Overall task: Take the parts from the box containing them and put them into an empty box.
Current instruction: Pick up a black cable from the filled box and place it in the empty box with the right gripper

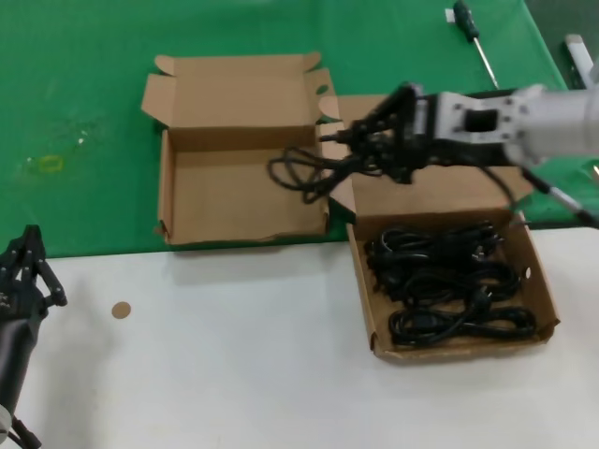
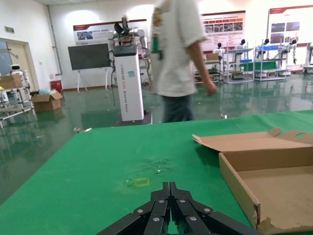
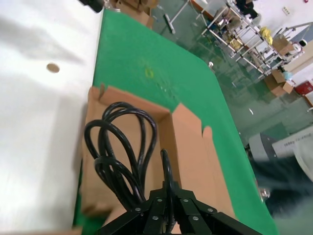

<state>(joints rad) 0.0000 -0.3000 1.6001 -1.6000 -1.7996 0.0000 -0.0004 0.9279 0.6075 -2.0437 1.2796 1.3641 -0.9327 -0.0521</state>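
My right gripper (image 1: 342,140) is shut on a black looped power cord (image 1: 301,171) and holds it in the air over the right side of the empty box (image 1: 187,182), the smaller cardboard box with a wavy front wall. In the right wrist view the cord (image 3: 117,161) hangs from the shut gripper (image 3: 169,188) above that box (image 3: 188,147). Several more cords (image 1: 449,281) lie in the wider box (image 1: 545,290) at the right. My left gripper (image 1: 28,253) is shut and empty, parked at the near left; it also shows in the left wrist view (image 2: 170,190).
The boxes sit where a green mat (image 1: 75,112) meets the white table (image 1: 234,355). A screwdriver (image 1: 473,37) lies at the back right. A small brown disc (image 1: 121,310) lies on the white surface. A person (image 2: 178,58) stands beyond the table.
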